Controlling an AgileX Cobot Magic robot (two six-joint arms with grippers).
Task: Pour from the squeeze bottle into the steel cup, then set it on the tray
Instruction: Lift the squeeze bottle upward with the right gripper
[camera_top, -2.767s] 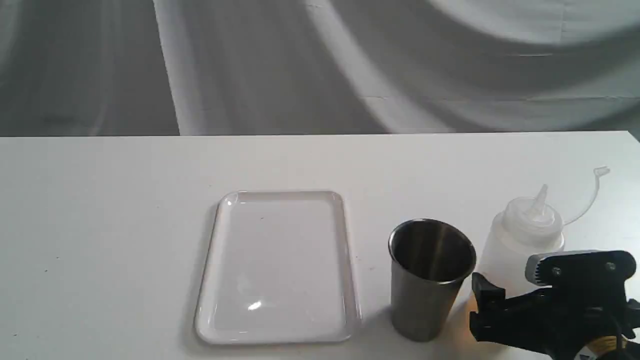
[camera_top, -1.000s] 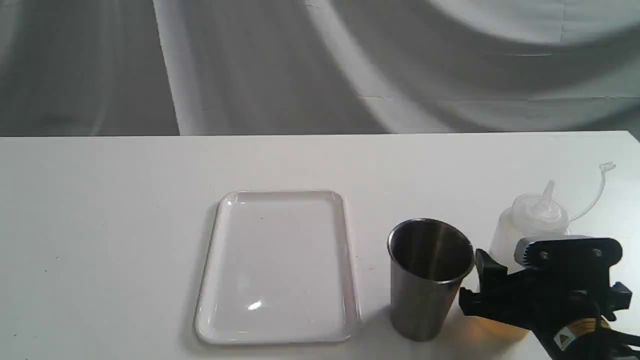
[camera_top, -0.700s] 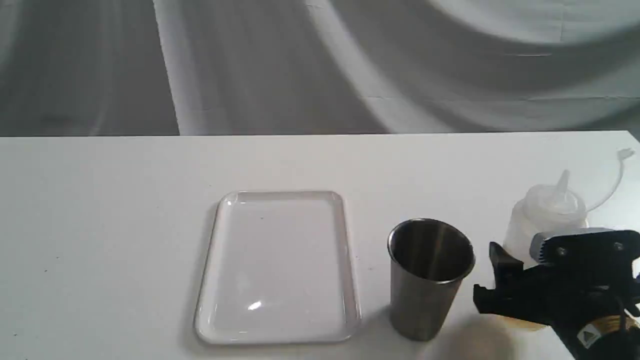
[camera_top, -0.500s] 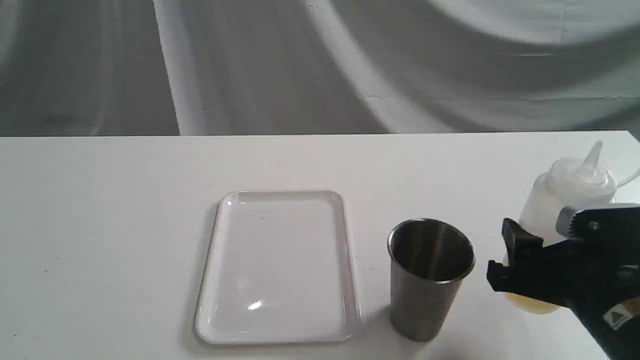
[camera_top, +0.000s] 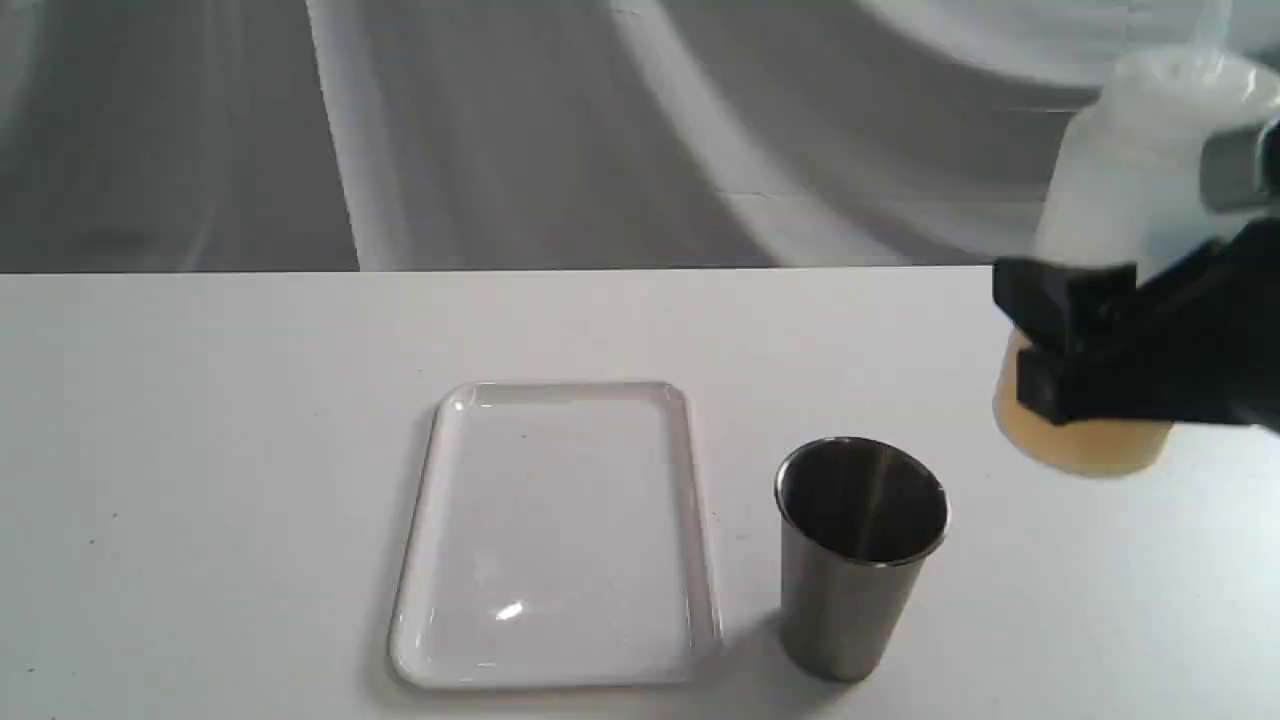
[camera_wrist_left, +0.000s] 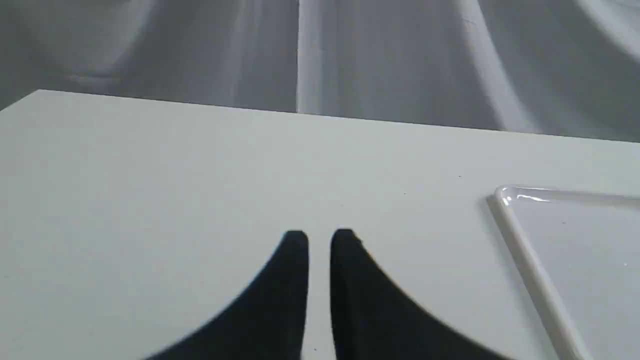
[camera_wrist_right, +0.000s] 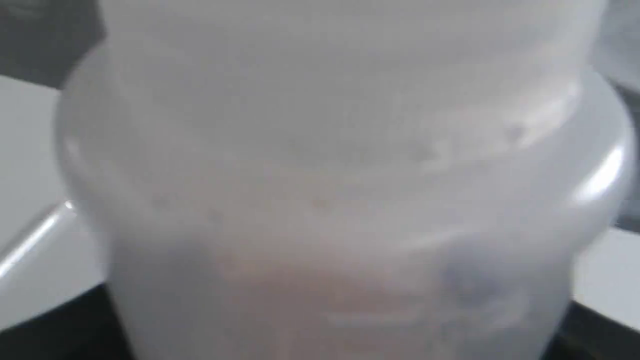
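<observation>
My right gripper (camera_top: 1075, 345) is shut on the squeeze bottle (camera_top: 1135, 180) and holds it roughly upright in the air, above and to the right of the steel cup (camera_top: 860, 555). Amber liquid sits in the bottle's base; its nozzle is cut off by the frame's top edge. The cup stands upright and empty on the table, just right of the white tray (camera_top: 690, 520), which holds nothing. In the right wrist view the blurred bottle (camera_wrist_right: 340, 200) fills the picture. My left gripper (camera_wrist_left: 319, 240) is shut, low over bare table, with the tray's corner (camera_wrist_left: 505, 196) off to one side.
The white table (camera_top: 200, 450) ends at a far edge in front of a grey draped backdrop (camera_top: 500, 130). The cup stands near the table's front edge.
The right gripper has lifted the squeeze bottle off the table, from beside the cup to well above it. Cup and tray have not moved.
</observation>
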